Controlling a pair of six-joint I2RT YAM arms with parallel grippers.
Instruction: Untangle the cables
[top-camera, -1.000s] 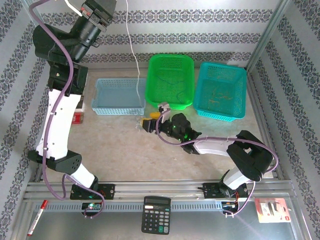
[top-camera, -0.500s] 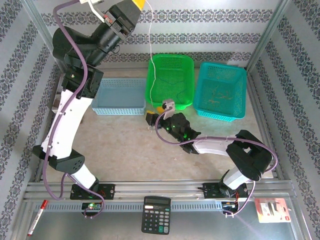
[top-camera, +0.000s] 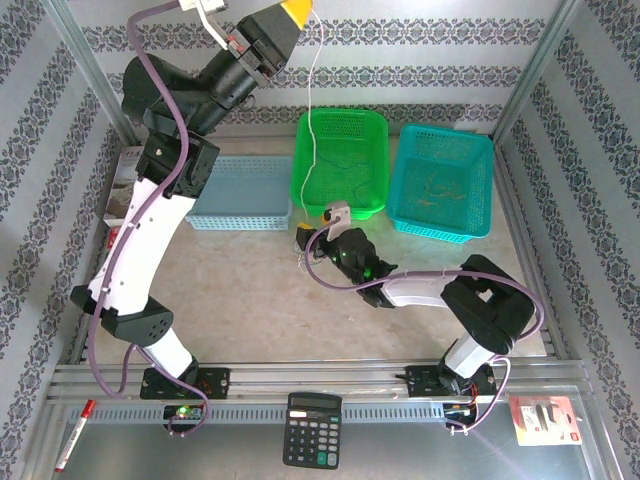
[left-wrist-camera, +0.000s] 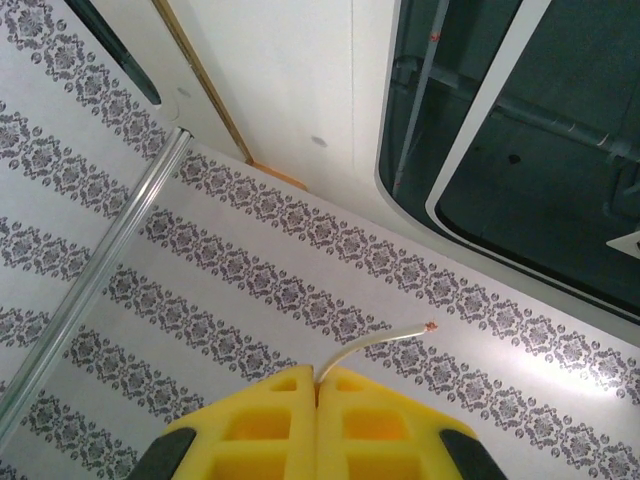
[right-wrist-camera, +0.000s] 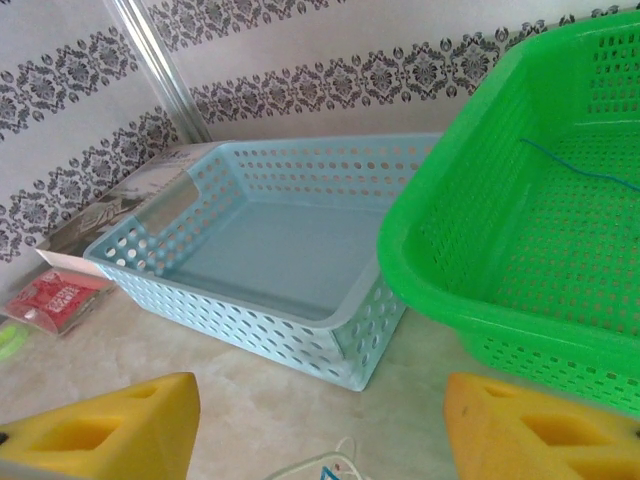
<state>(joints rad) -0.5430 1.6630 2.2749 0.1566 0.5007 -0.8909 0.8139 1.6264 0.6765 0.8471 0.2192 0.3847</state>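
Bare tabletop open from 7 to 9 o'clock, row of light blue basket, green basket, teal basket walling 11 to 2, white cable hanging at 12, right arm sprawled across 4.

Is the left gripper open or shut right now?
Shut. The left gripper has its yellow fingers pressed together with no gap, pinching a thin white cable that sticks out between them.
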